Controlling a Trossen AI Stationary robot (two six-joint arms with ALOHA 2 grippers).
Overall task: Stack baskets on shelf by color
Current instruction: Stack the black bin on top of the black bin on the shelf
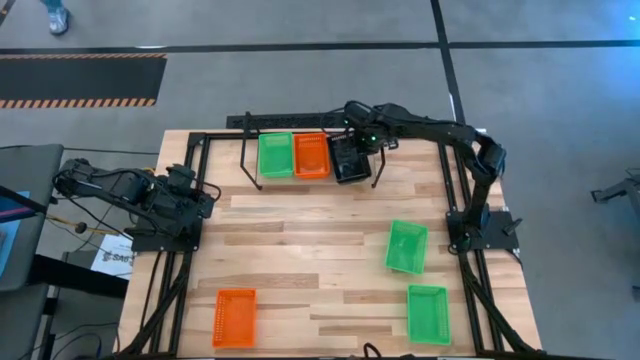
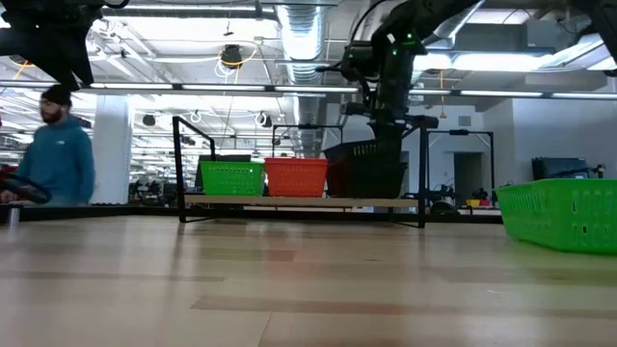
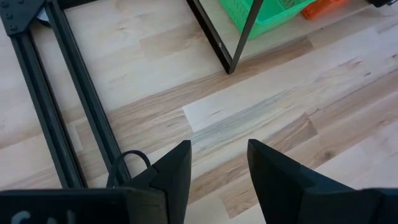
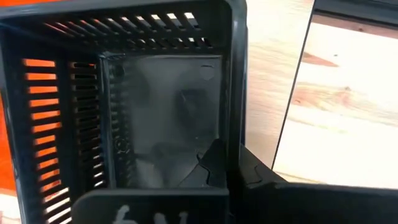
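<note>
A black basket [image 1: 348, 158] [image 2: 364, 164] sits tilted at the right end of the shelf [image 1: 250, 150], with my right gripper [image 1: 356, 136] [image 4: 233, 171] shut on it. A green basket [image 1: 276, 155] and a red-orange basket [image 1: 312, 155] stand on the shelf to its left. In the low view, dark plastic under the tilted basket reaches the shelf board; whether that is another basket cannot be told. My left gripper [image 3: 217, 165] waits open over bare wood near the table's left edge [image 1: 203, 200]. My right gripper holds the black basket by one side wall's rim [image 4: 234, 124]. One finger [image 4: 211, 165] is inside the basket and the other [image 4: 264, 180] outside. The fingers come steeply from above. The basket hangs tilted, its right end higher in the low view [image 2: 337, 150].
Two green baskets [image 1: 407, 246] [image 1: 428, 313] lie loose on the table's right half, and a red-orange one [image 1: 235, 317] near the front left. The shelf's upright end bracket [image 2: 422, 169] stands close beside the held basket. A person [image 2: 60, 154] is in the room beyond the table.
</note>
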